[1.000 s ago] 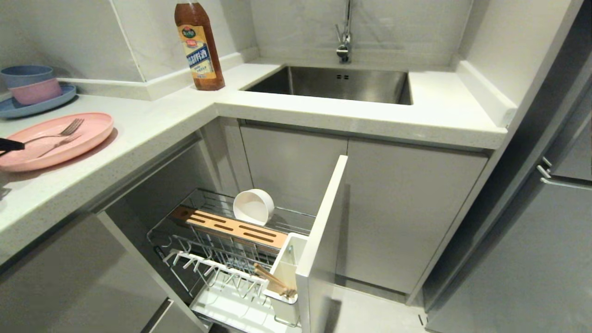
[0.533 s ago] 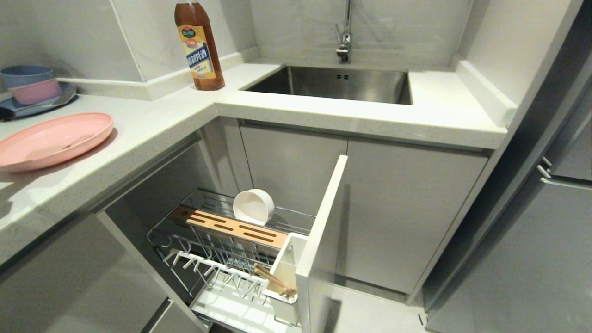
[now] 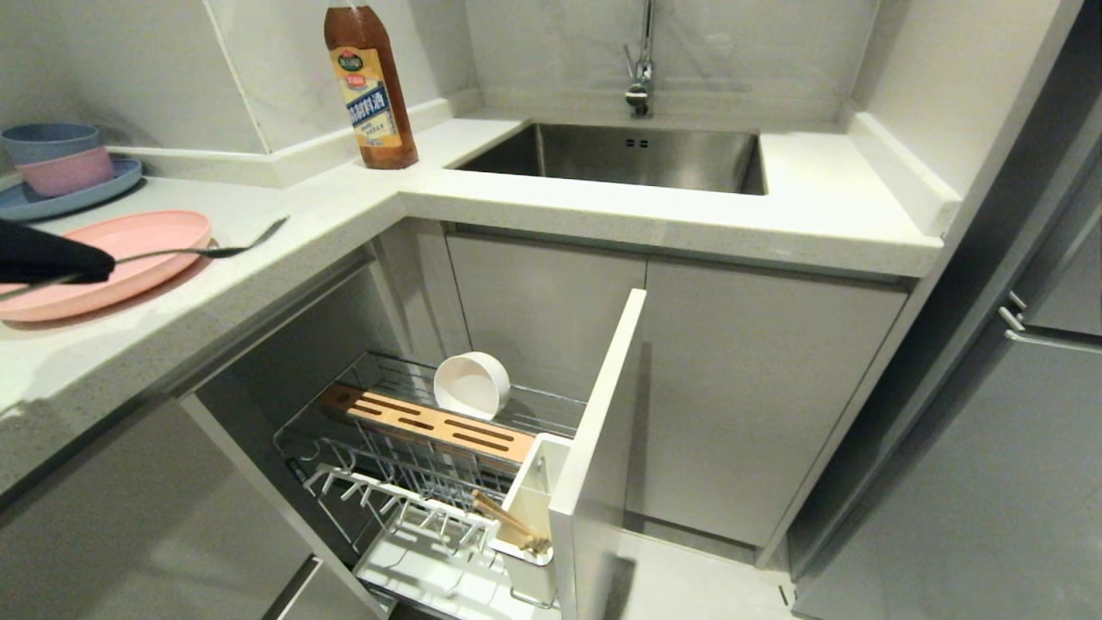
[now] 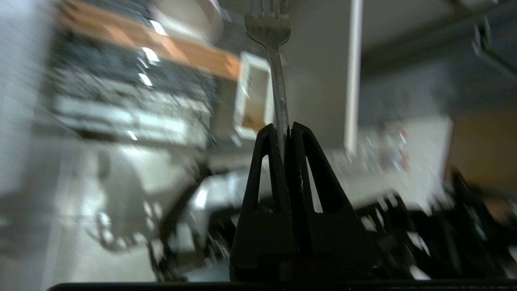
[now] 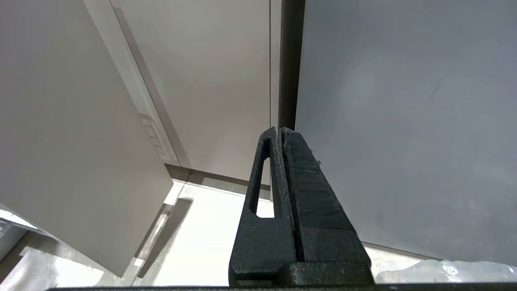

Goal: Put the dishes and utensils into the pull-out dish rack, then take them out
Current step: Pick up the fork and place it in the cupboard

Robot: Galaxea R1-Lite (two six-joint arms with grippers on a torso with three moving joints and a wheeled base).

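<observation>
At far left our left gripper is clamped on the silver fork, held level above the pink plate on the worktop. Lower, the cream-white bowl sits in the pull-out dish rack, chopsticks in its cup. Our right gripper hangs with fingers together, holding nothing.
</observation>
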